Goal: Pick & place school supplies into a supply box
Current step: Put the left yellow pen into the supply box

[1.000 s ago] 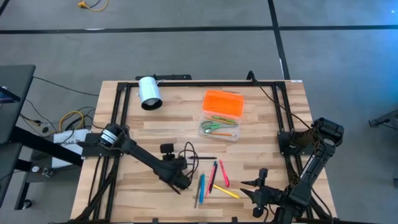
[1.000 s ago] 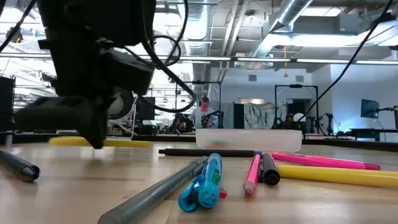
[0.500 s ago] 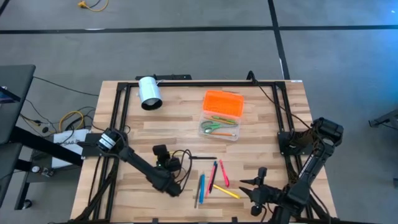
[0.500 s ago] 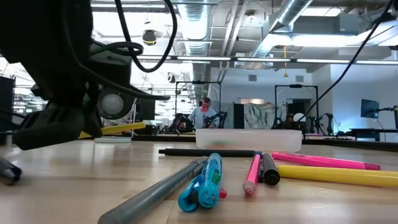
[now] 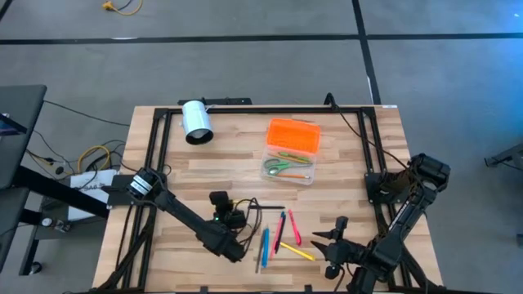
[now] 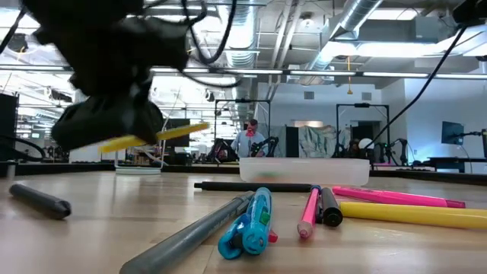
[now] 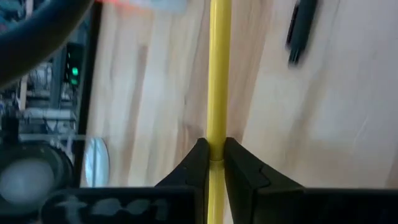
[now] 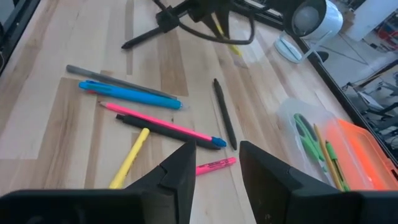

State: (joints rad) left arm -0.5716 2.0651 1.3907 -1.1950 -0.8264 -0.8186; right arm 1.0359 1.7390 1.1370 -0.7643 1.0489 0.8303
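While your left gripper (image 7: pixel 211 155) has its jaws clenched on the thin yellow pencil (image 7: pixel 218 74), lifted clear of the wooden bench (image 5: pixel 204 167) at its front-left, carry it level toward the clear plastic supply box with the bright orange lid (image 5: pixel 292 151) at the bench's far middle. I judge the pencil should line up with the box's long side before you let go, or an end may catch the rim. Inside the box lie green-handled scissors (image 5: pixel 278 167) and a few thin pencils. Your right gripper (image 8: pixel 214 163) waits near the front-right, jaws released, above the loose pens (image 5: pixel 280 233).
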